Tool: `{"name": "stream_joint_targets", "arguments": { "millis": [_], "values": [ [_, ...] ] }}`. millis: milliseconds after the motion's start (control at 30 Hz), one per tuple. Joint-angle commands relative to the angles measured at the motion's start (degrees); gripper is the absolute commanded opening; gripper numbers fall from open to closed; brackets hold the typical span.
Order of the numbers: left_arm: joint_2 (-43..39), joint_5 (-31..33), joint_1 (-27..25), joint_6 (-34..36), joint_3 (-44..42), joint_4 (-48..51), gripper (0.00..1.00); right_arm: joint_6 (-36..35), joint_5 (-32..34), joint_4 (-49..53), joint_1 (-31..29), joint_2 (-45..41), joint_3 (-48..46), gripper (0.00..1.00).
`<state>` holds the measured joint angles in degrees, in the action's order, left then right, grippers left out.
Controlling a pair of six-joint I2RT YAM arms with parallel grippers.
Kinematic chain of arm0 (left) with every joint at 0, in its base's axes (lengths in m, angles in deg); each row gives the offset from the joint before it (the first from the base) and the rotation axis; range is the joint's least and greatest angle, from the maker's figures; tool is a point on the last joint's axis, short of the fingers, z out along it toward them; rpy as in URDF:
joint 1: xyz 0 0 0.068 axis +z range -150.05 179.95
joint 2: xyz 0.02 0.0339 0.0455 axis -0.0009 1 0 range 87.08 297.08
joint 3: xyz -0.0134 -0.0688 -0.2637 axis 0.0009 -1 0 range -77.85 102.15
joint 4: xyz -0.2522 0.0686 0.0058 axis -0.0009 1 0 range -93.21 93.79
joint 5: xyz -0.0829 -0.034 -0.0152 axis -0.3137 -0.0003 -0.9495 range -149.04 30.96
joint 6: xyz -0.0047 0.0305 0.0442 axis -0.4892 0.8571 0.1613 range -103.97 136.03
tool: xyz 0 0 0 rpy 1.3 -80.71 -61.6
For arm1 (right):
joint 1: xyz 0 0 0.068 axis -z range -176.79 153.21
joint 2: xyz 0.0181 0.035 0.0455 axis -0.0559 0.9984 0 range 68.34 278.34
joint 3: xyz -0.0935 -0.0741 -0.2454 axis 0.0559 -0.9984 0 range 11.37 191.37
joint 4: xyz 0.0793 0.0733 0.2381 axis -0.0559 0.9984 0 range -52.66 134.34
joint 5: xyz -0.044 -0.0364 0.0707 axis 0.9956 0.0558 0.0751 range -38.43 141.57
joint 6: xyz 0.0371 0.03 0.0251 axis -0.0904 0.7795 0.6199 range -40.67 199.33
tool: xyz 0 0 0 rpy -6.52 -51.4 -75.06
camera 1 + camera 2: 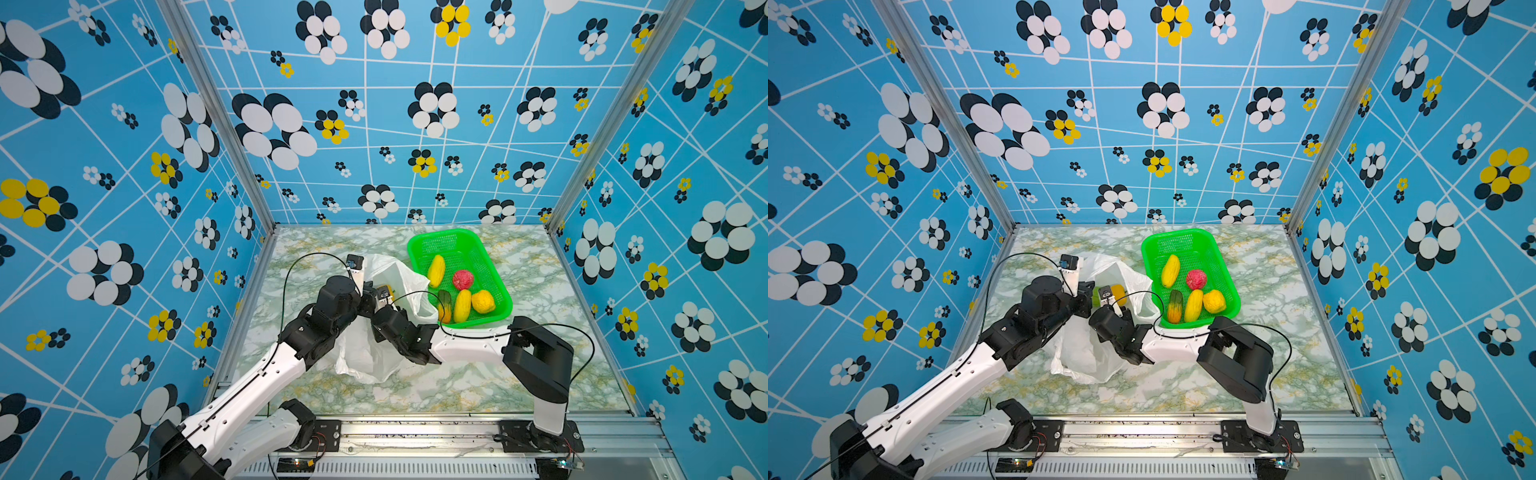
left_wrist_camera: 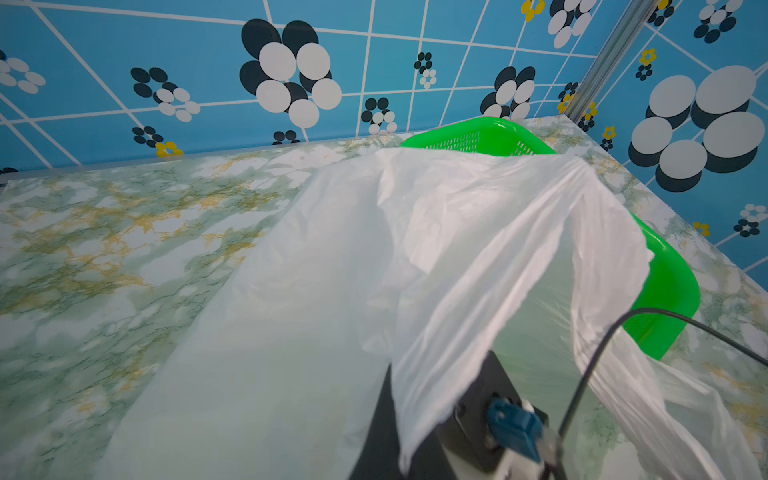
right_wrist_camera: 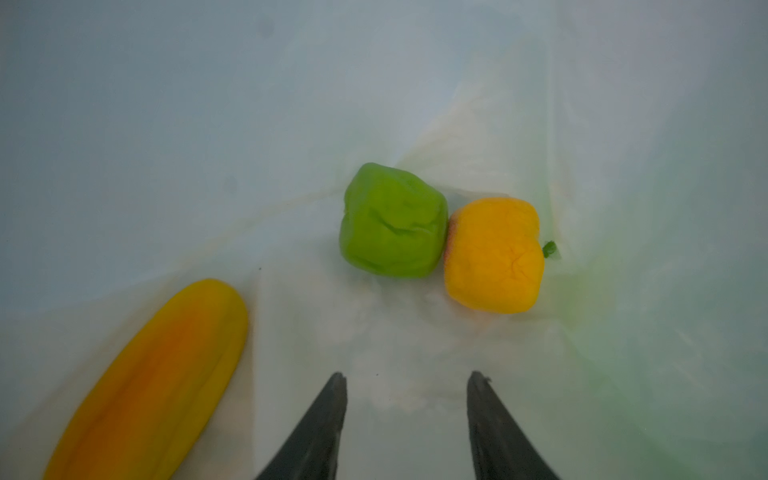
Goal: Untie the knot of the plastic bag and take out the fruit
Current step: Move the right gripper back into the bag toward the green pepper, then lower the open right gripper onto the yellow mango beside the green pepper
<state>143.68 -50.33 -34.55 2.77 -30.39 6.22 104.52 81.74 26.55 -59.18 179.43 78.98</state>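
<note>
Reaching inside plastic bag (image 1: pixel 395 270), right hand (image 3: pixel 407 376) agape

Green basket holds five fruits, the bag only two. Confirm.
Five in the green basket is right, but the right wrist view shows three in the plastic bag: a long yellow fruit, a green fruit and an orange-yellow fruit.

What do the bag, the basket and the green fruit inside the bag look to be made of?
The bag: thin plastic film, milky and half see-through, crinkled, slightly glossy. The basket: rigid moulded plastic, bright green, shiny, with mesh holes. The green fruit: probably soft foam or rubber, matte, with a dented crease; a toy, not real.
</note>
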Motion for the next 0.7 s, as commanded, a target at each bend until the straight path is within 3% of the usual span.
{"name": "stream_joint_targets", "arguments": {
  "millis": [0, 233, 300, 667],
  "values": [
    [-1.36, -0.89, 0.22, 0.25, 0.35, 0.30, 0.00, 2.76, 1.93, 3.31, 1.39, 3.20, 3.40, 0.50],
    [-0.92, -1.04, 0.22, 0.51, 0.61, 0.30, 0.00, 3.81, 0.89, 6.89, 4.83, 10.33, 11.34, 0.58],
    [-0.74, -0.89, 0.20, 0.60, 0.70, 0.41, 0.00, 3.34, 1.17, 6.92, 5.29, 11.85, 13.07, 0.65],
    [-0.69, -0.71, 0.22, 0.79, 0.51, -0.11, 0.00, 1.74, 4.44, 11.32, 7.06, 17.73, 19.88, 0.85]
  ]
}}
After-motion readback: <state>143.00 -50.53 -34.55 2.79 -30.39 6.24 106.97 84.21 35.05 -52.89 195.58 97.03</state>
